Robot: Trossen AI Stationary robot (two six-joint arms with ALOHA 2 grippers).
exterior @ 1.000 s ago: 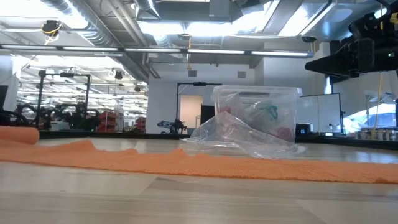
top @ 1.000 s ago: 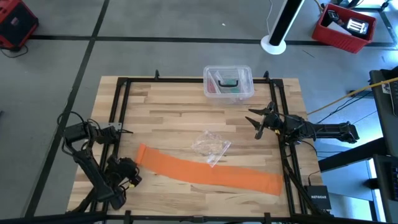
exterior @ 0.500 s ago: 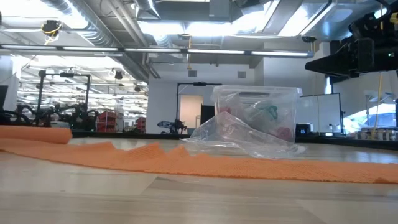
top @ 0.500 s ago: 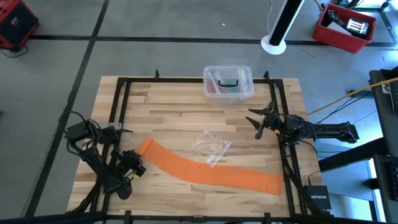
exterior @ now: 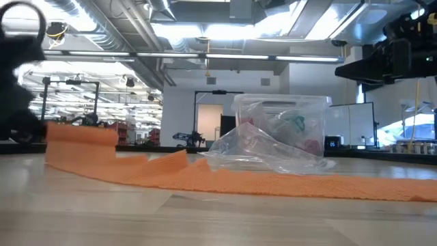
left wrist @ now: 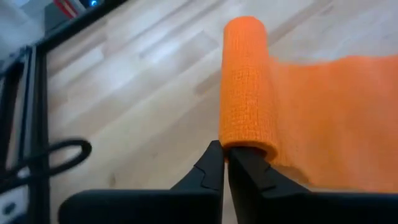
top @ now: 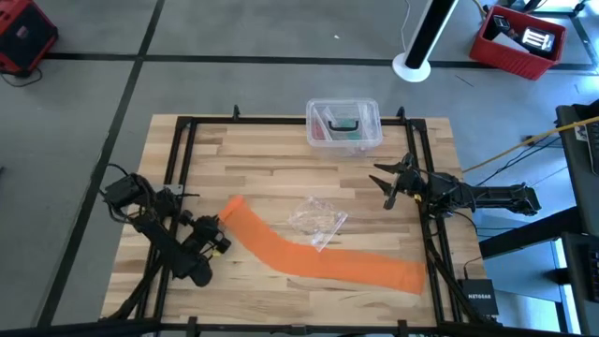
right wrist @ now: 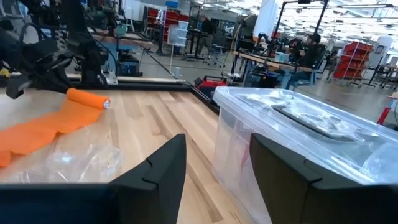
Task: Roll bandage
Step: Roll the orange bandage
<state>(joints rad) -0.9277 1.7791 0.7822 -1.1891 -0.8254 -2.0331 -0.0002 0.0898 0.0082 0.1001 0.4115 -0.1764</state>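
Wooden table [top: 281,159]: orange bandage [top: 318,257], 1 end rolled. Left claw [left wrist: 225,163] clenched at roll edge; thin pinch, may slip, unroll. Right claw [top: 388,183] idle, half-open, empty.

Pretty evenly lit everywhere, bright overhead strip lights [exterior: 205,31] blow out to white in the low view. Shadows on the table [top: 281,178] are soft and faint. The low view's foreground wood is mushy, and the dark arm [exterior: 17,61] at its left edge is a blurred smear. There's glare on the clear plastic box [right wrist: 298,124]. The left wrist view is soft toward its edges.
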